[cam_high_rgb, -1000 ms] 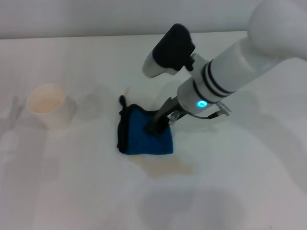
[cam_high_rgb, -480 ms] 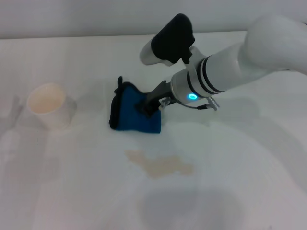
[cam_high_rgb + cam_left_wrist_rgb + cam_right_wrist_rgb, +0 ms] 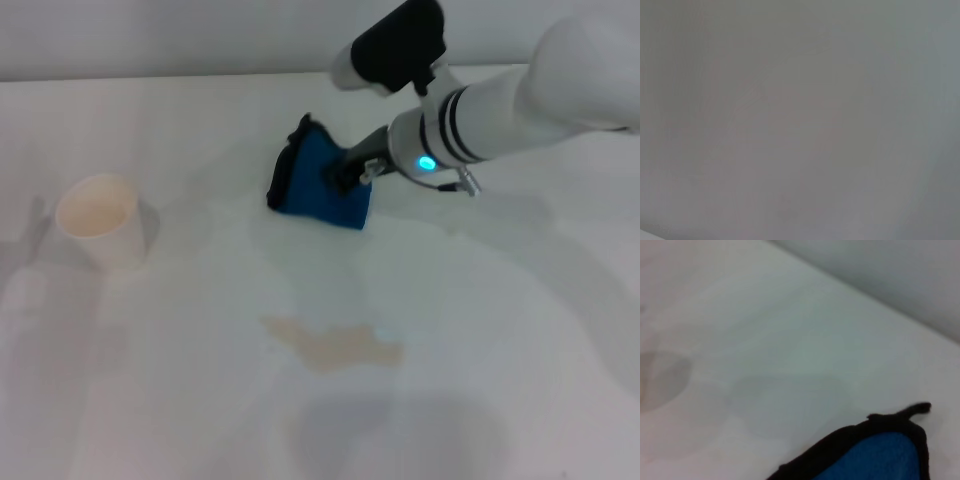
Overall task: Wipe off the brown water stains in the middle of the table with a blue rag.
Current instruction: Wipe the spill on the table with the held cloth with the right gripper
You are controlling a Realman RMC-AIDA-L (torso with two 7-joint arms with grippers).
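The blue rag [image 3: 318, 188] with black trim is held in my right gripper [image 3: 345, 176], resting on the white table [image 3: 150, 380] toward the far side. The gripper is shut on the rag's right part. The rag's black-edged corner also shows in the right wrist view [image 3: 875, 455]. The brown water stains [image 3: 335, 343] lie as a light tan lobed puddle on the table nearer to me, well apart from the rag. My left gripper is out of view; the left wrist view shows only a plain grey surface.
A white paper cup [image 3: 98, 221] stands on the table at the left. The table's far edge [image 3: 200, 78] runs along the top of the head view.
My right gripper has moved the blue rag off the stain, away from me and to the right. The tan puddle now lies fully uncovered.
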